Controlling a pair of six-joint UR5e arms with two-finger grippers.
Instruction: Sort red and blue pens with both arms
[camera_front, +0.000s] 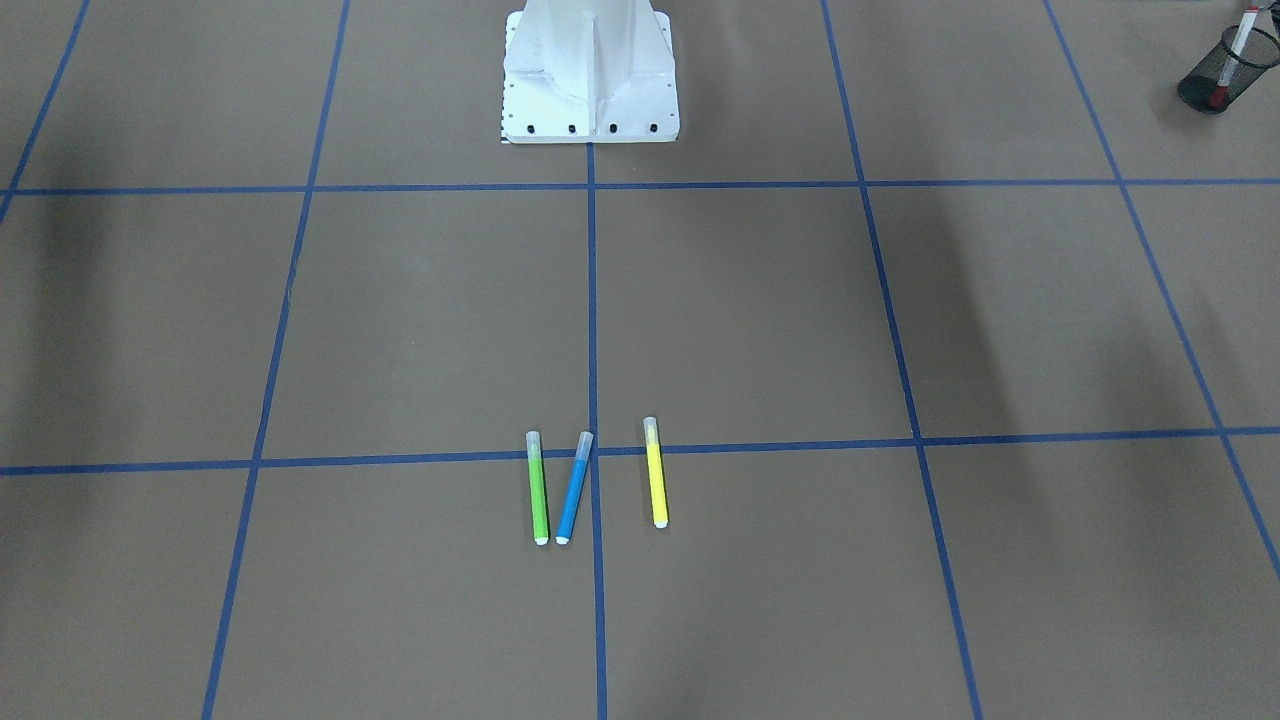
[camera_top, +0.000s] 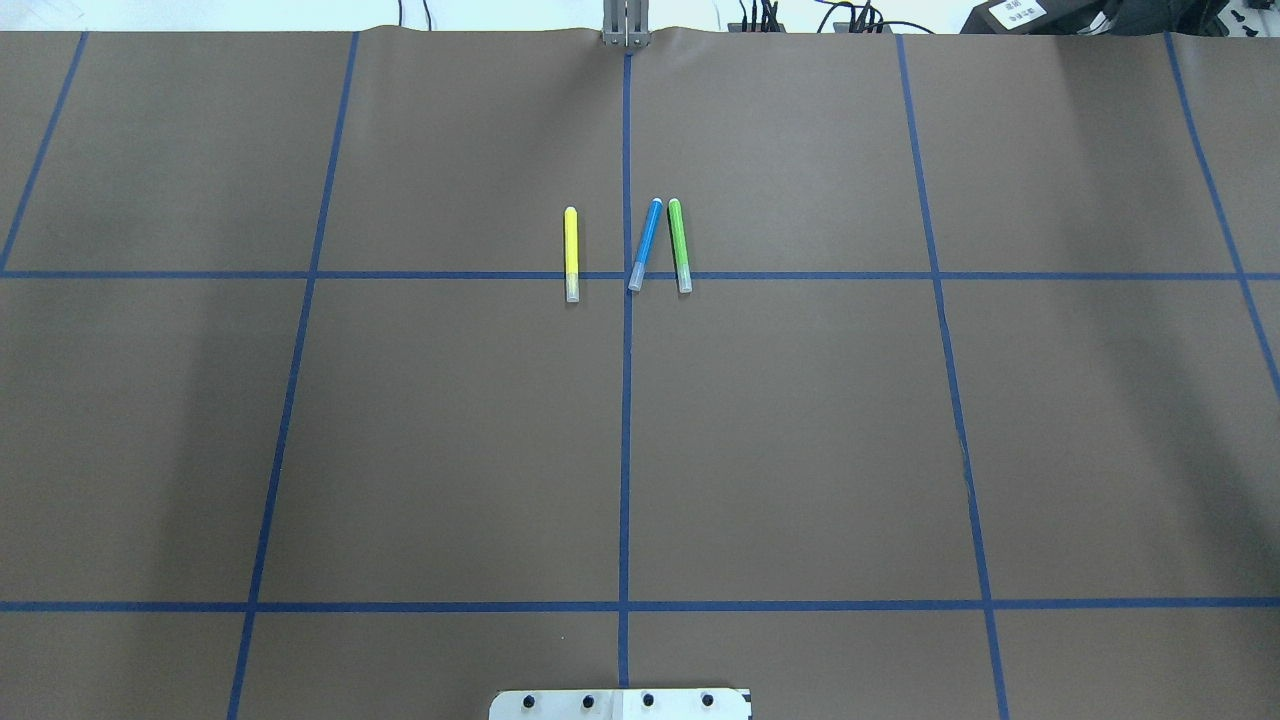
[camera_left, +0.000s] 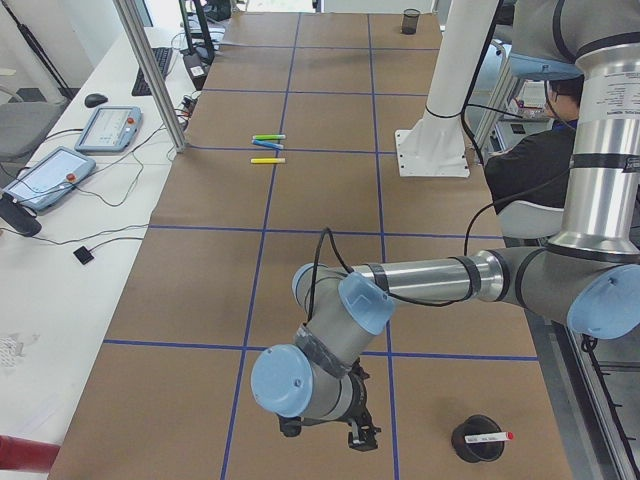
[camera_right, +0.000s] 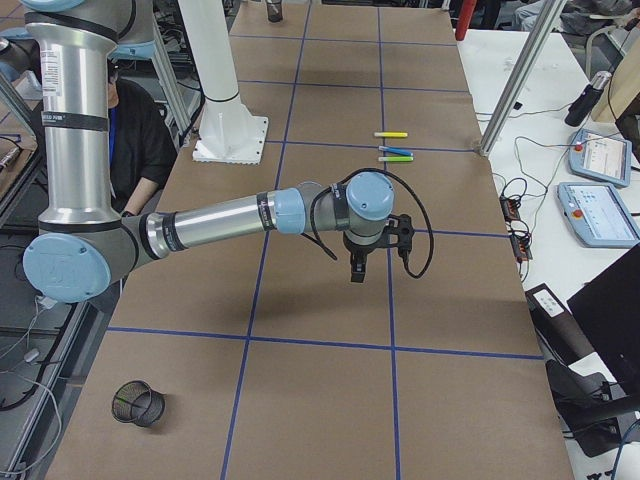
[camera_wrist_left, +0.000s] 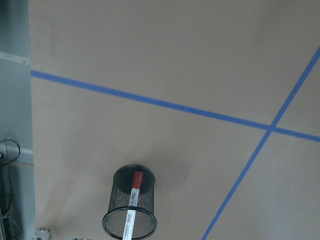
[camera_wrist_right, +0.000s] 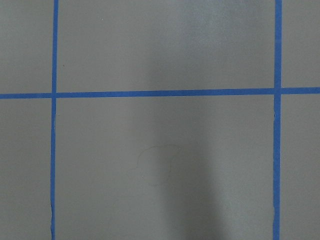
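The blue pen (camera_front: 574, 487) (camera_top: 645, 244) lies on the brown table near the centre line, between a green and a yellow marker. The red pen (camera_front: 1232, 55) (camera_wrist_left: 132, 200) stands tilted inside a black mesh cup (camera_left: 476, 440) (camera_wrist_left: 130, 210) at the table's end on my left. In the exterior left view my left gripper (camera_left: 362, 437) hangs high above the table near that cup, apart from it. My right gripper (camera_right: 357, 272) hovers above bare table, short of the markers. Both grippers are open.
A green marker (camera_top: 679, 245) and a yellow marker (camera_top: 571, 254) flank the blue pen. The white pedestal (camera_front: 590, 75) stands at the robot's side. An empty black mesh cup (camera_right: 140, 402) sits at the end on my right. A seated person (camera_right: 135, 130) is behind the robot.
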